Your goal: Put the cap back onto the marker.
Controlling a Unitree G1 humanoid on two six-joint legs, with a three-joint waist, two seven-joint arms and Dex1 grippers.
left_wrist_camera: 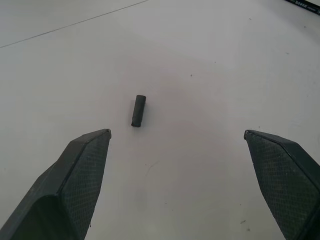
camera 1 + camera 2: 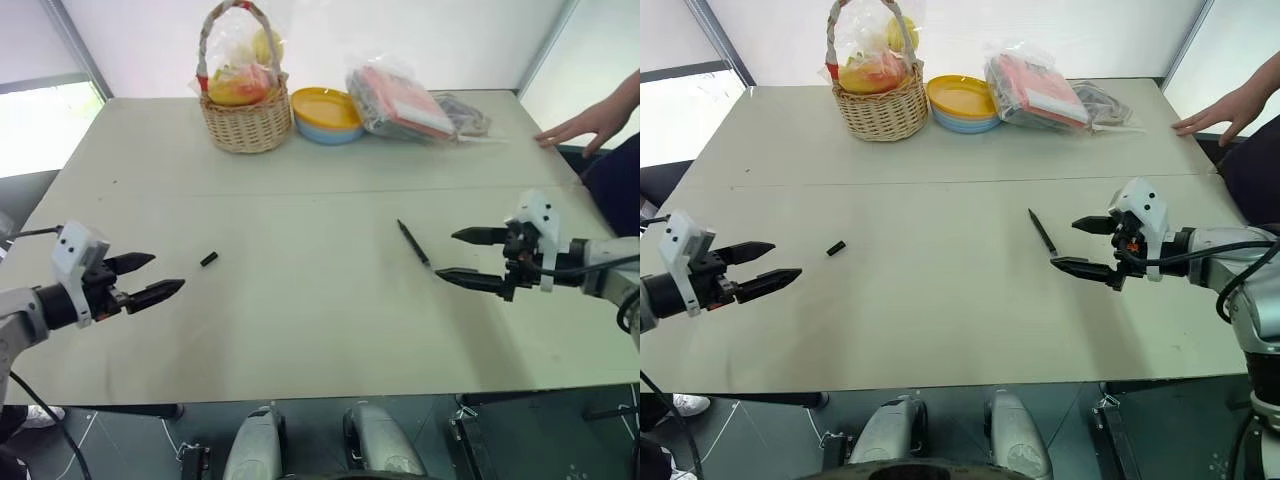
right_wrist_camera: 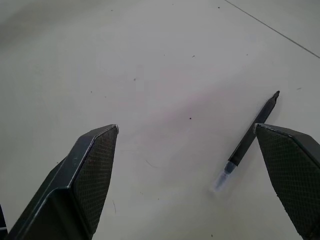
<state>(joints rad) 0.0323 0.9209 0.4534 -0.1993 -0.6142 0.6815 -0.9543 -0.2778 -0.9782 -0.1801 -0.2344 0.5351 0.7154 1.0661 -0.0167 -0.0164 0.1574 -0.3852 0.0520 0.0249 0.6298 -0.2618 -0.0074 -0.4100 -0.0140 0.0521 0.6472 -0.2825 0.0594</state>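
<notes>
The cap (image 2: 208,259), a tiny black cylinder, lies on the pale table (image 2: 300,320) left of centre. My left gripper (image 2: 153,278) hovers open just to its left; the left wrist view shows the cap (image 1: 138,110) a little ahead of the spread fingers, nothing between them. The marker (image 2: 412,242), a thin black stick, lies uncapped right of centre. My right gripper (image 2: 458,256) stands open right beside it. In the right wrist view the marker (image 3: 250,141) lies near one finger (image 3: 292,175), untouched.
At the table's far side stand a wicker basket (image 2: 243,95) of wrapped fruit, stacked yellow and blue plates (image 2: 326,114) and a plastic bag of items (image 2: 410,104). A person's hand (image 2: 590,122) rests on the far right edge.
</notes>
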